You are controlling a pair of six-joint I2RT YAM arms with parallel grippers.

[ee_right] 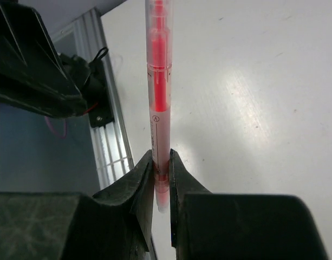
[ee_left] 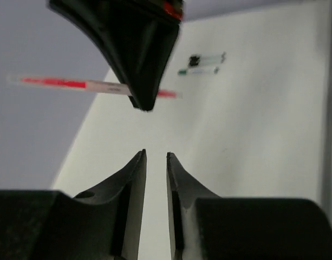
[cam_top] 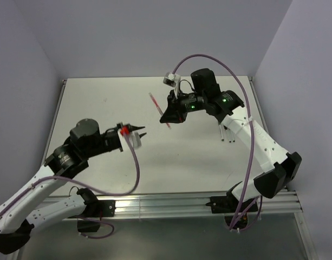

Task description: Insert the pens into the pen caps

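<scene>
My right gripper (cam_top: 168,115) (ee_right: 161,154) is shut on the red-pink pen (cam_top: 157,105) (ee_right: 159,81) near one end and holds it above the table. A short pale clear end of that pen pokes out behind the jaws. My left gripper (cam_top: 142,131) (ee_left: 155,155) hovers a little left of the pen, apart from it. Its jaws stand a narrow gap apart with nothing between them. Two whitish pens (ee_left: 208,58) (cam_top: 224,133) lie side by side on the table beyond. One has a black cap (ee_left: 194,58) at its end, the other a dark green cap (ee_left: 183,71).
The white table (cam_top: 111,103) ends in a metal rail (cam_top: 198,203) at the near edge. Pale walls close in the back and both sides. The right arm's purple cable (cam_top: 209,58) loops above its wrist.
</scene>
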